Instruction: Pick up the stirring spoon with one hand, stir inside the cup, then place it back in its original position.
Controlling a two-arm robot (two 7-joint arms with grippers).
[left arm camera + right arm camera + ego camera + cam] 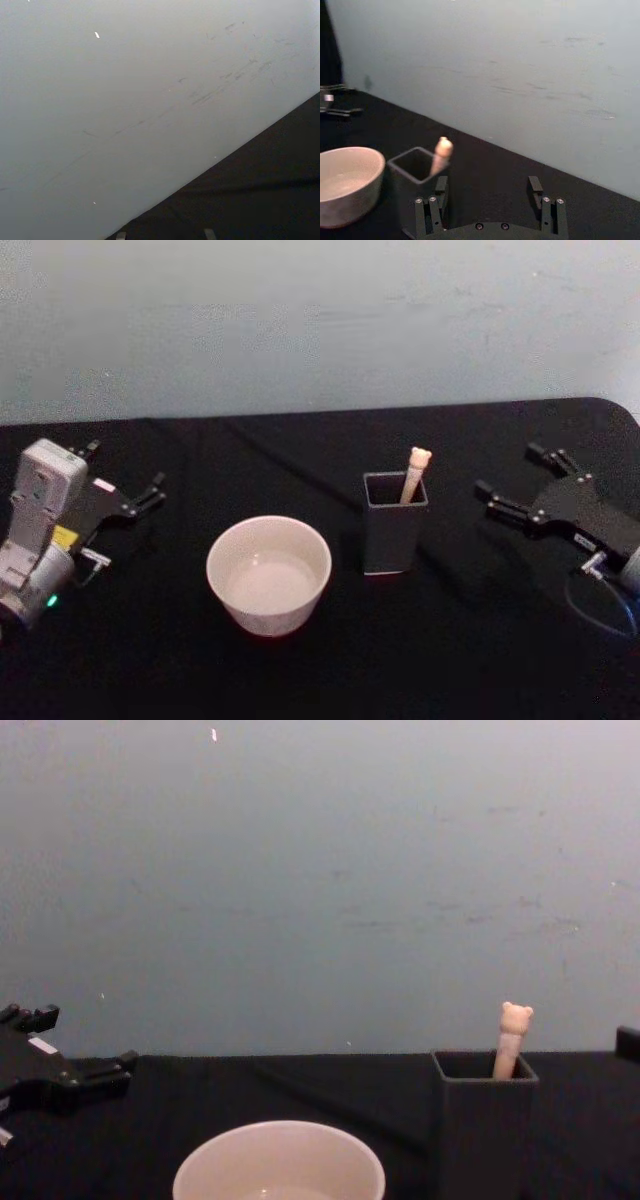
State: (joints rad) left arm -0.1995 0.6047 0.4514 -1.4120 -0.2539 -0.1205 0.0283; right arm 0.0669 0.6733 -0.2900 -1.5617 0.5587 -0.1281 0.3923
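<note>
The light was dim and even, falling mostly on the pale wall (320,320). The black tablecloth (450,660) soaked it up, so the dark holder (393,530), the left gripper (125,468) and the right gripper (508,470) barely stood out from it. The cup (268,575) was the brightest thing on the table, with a soft pale sheen inside, and a small green lamp (50,600) glowed on the left arm (30,540).
</note>
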